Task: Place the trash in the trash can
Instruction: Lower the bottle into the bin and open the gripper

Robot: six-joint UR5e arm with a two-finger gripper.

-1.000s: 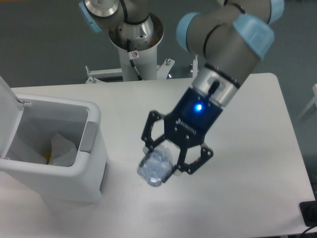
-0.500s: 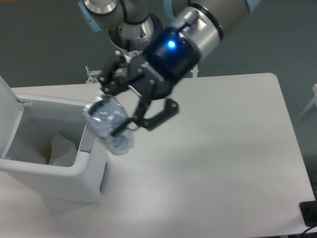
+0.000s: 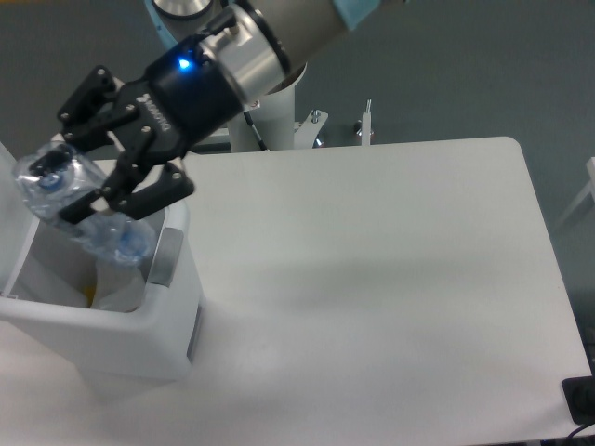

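My gripper (image 3: 79,181) is shut on a crushed clear plastic bottle (image 3: 67,200) with a blue cap, holding it tilted in the air right over the open mouth of the trash can (image 3: 172,297). The trash can is a white rectangular bin at the table's left edge with a grey front latch panel (image 3: 165,255) and its white lid (image 3: 11,200) swung up on the left. Inside the bin a crumpled whitish wrapper (image 3: 116,283) lies at the bottom, partly hidden by the bottle.
The arm's base column (image 3: 260,116) stands behind the table's far edge, with metal brackets (image 3: 316,121) beside it. A dark object (image 3: 581,400) sits at the table's lower right corner.
The gripper has carried the bottle up and to the left, from over the table's middle to above the trash can's opening.
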